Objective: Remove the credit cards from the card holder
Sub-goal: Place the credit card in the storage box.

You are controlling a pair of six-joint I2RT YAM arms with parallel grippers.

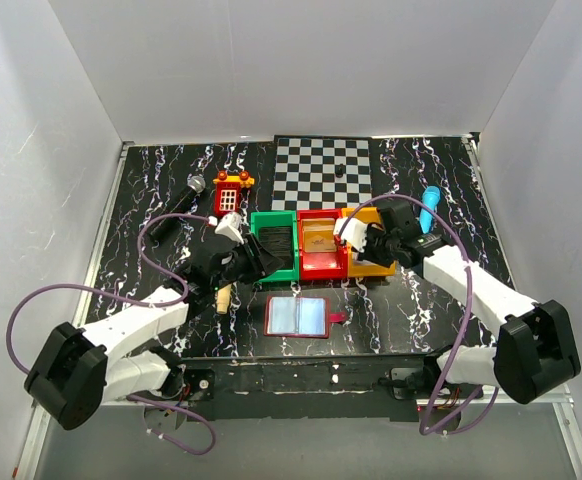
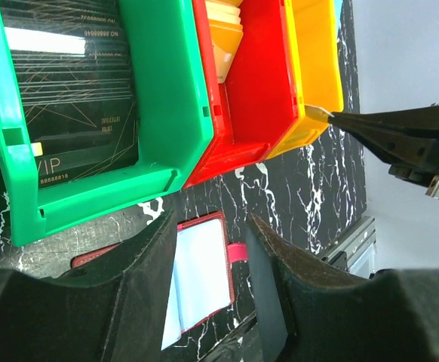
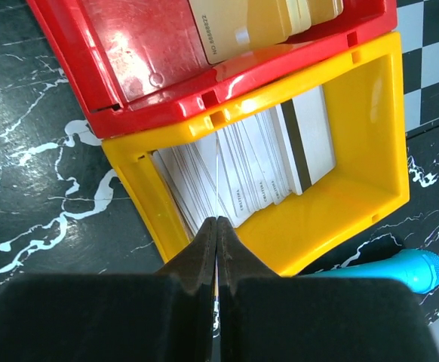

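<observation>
While the right gripper (image 3: 217, 223) is pinching a pale card (image 3: 218, 177) edge-on over the yellow bin (image 3: 370, 128), the left gripper (image 2: 208, 228) is hanging partly open — above the card holder (image 2: 201, 271).

Left bin (image 1: 276, 275), middle bin (image 1: 321, 272) and right bin (image 1: 366, 270) stand touching in a row mid-counter (image 1: 431, 160), credit cards (image 1: 274, 240) lying in each. The card holder (image 1: 298, 316) lies open at 6 o'clock from the middle bin, apart from it. A chessboard (image 1: 323, 170) lies at 12 o'clock of the row, a microphone (image 1: 181, 197) at 10.

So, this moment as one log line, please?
left gripper open, empty | right gripper shut on pale card over yellow bin | card holder open
</observation>
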